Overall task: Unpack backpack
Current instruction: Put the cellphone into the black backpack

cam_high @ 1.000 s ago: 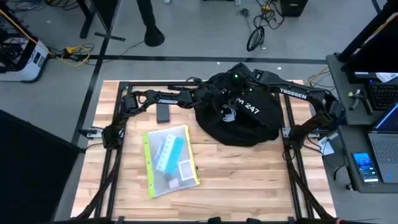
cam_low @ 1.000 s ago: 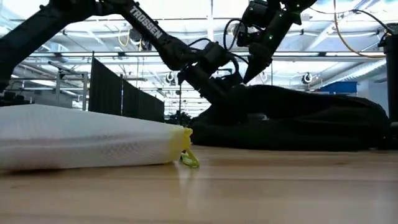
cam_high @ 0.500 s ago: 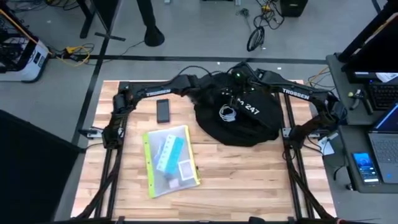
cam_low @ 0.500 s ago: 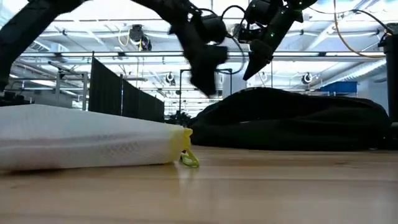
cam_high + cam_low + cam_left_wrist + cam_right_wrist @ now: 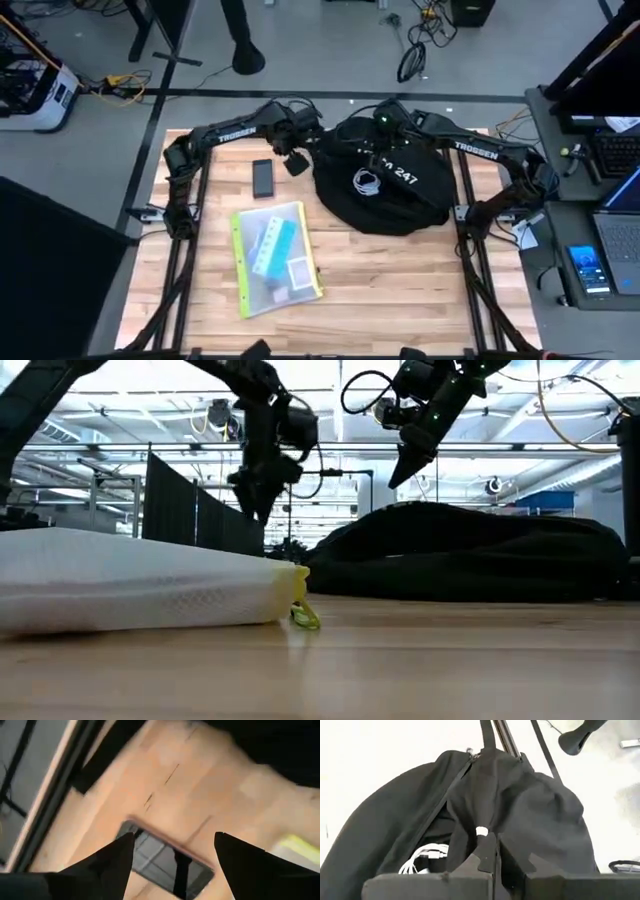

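Two tools — right (image 5: 495,851) pinching backpack (image 5: 400,195)

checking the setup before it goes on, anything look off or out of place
One thing: a coiled white cable lies loose on top of the backpack, half out of its opening. The phone and mesh pouch lie flat on the table, nothing spilled.

Wooden table (image 5: 380,290), backpack (image 5: 385,190), phone (image 5: 262,178), mesh pouch (image 5: 273,257)

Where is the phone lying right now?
In the high view the phone lies flat on the table's left half, between the backpack and the left frame, just beyond the yellow-edged pouch.
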`<state>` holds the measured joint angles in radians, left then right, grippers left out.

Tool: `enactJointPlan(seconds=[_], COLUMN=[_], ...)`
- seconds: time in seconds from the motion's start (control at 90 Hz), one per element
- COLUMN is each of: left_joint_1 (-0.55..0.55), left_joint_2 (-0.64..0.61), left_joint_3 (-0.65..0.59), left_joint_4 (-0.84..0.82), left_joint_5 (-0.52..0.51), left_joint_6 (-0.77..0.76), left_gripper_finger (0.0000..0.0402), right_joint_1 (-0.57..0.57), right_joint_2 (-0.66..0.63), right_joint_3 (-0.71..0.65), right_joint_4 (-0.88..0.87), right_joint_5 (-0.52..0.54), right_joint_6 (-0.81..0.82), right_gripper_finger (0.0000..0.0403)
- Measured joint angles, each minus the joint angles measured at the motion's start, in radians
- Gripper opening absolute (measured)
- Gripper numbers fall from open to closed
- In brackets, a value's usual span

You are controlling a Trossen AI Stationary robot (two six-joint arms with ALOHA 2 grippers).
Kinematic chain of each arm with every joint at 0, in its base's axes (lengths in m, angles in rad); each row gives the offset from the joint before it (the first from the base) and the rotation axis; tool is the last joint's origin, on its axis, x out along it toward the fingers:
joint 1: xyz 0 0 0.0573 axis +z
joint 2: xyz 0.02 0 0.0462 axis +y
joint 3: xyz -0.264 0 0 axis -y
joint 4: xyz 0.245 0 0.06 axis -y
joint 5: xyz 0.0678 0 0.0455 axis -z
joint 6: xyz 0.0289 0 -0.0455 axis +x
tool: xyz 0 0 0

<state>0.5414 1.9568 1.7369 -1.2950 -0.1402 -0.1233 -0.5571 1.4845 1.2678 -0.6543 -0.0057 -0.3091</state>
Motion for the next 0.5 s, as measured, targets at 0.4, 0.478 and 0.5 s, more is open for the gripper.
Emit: enactJointPlan(seconds=[0.4,0.478,0.5], left_joint_1=[0.061,0.064,0.064], left_joint_2=[0.010,0.010,0.010], left_joint_3=[-0.060,-0.060,-0.060], left_joint_4=[0.184,0.227,0.225], left_joint_5=[0.015,0.033,0.035], left_joint_6=[-0.086,-0.060,-0.049], left_gripper_finger=[0.0258,0.0258,0.0258], right_joint_1=[-0.005,-0.007,-0.007], right_joint_2=[0.000,0.000,0.000], right_joint_3=[0.000,0.000,0.000], right_joint_4=[-0.002,0.000,0.002], right_joint_5=[0.001,0.002,0.002], right_joint_6=[-0.015,-0.018,-0.018], right_gripper_finger=[0.0000,0.0000,0.0000])
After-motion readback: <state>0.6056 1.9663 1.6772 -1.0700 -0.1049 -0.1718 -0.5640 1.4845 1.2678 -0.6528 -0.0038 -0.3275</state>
